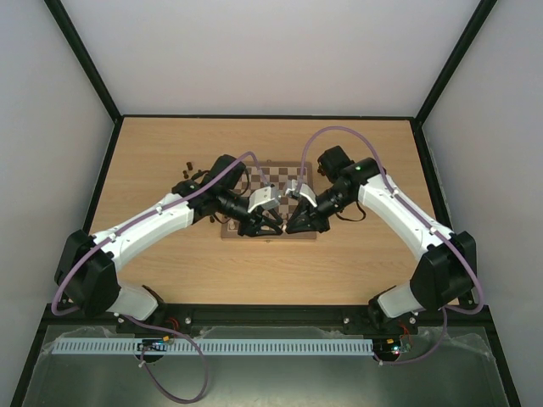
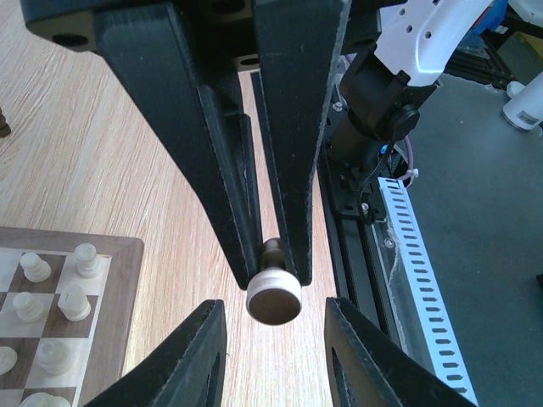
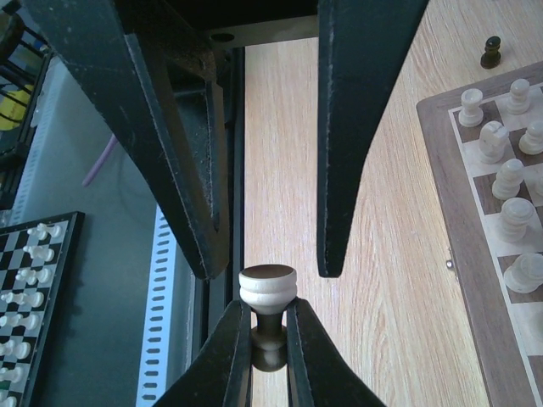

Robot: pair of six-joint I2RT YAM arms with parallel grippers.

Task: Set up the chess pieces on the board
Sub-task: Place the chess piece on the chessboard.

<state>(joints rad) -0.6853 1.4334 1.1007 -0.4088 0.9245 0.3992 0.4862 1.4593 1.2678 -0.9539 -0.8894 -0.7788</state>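
My right gripper [image 3: 267, 307] is shut on the neck of a dark chess piece [image 3: 267, 288] with a white rim, its round base pointing at the left gripper. The left gripper [image 2: 274, 303] is open, one finger [image 2: 199, 356] on each side of that piece [image 2: 273, 292], with a gap on both sides. Both grippers, left [image 1: 271, 227] and right [image 1: 293, 226], meet tip to tip over the board's near edge. The board [image 1: 293, 174] carries rows of pale pieces [image 3: 492, 140] along its near side [image 2: 85, 259].
Several dark pieces [image 1: 188, 167] lie on the tabletop left of the board, and one dark piece [image 3: 490, 52] stands off the board's corner. A perforated rail [image 1: 254, 347] runs along the table's near edge. Another small chessboard [image 3: 34, 280] with pale pieces lies beyond that edge.
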